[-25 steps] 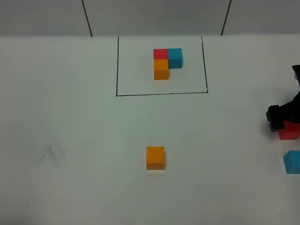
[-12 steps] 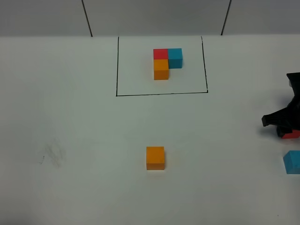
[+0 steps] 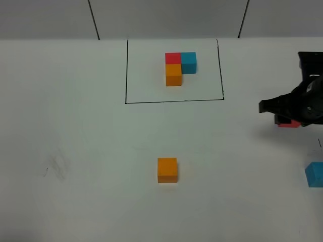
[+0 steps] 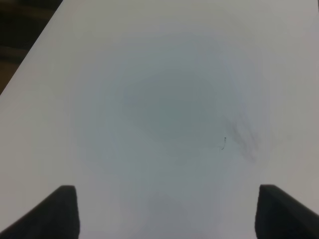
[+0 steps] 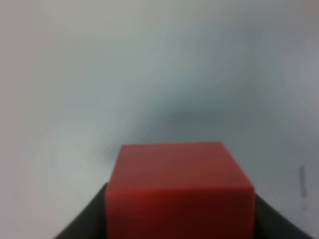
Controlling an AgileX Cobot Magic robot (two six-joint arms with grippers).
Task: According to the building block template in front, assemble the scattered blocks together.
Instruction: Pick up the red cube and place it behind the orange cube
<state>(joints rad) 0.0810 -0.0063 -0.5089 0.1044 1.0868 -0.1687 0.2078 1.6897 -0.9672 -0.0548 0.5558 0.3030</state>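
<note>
The template (image 3: 180,67) is an L of red, blue and orange cubes inside a black-line rectangle at the back middle. The loose orange cube (image 3: 167,170) sits alone in front of the frame. The loose blue cube (image 3: 315,175) lies at the right edge. My right gripper (image 3: 288,115) is shut on the loose red cube (image 3: 289,123) and holds it above the table, right of the frame; the red cube fills the lower middle of the right wrist view (image 5: 179,191). My left gripper (image 4: 164,209) is open over bare table; it is out of the high view.
The white table (image 3: 75,126) carries faint pencil smudges (image 3: 54,169) at the left, also seen in the left wrist view (image 4: 244,142). A grey wall with two dark seams runs along the back.
My right gripper has lifted the red cube off the table and carried it up and to the left, away from the blue cube. Nothing else moved.
</note>
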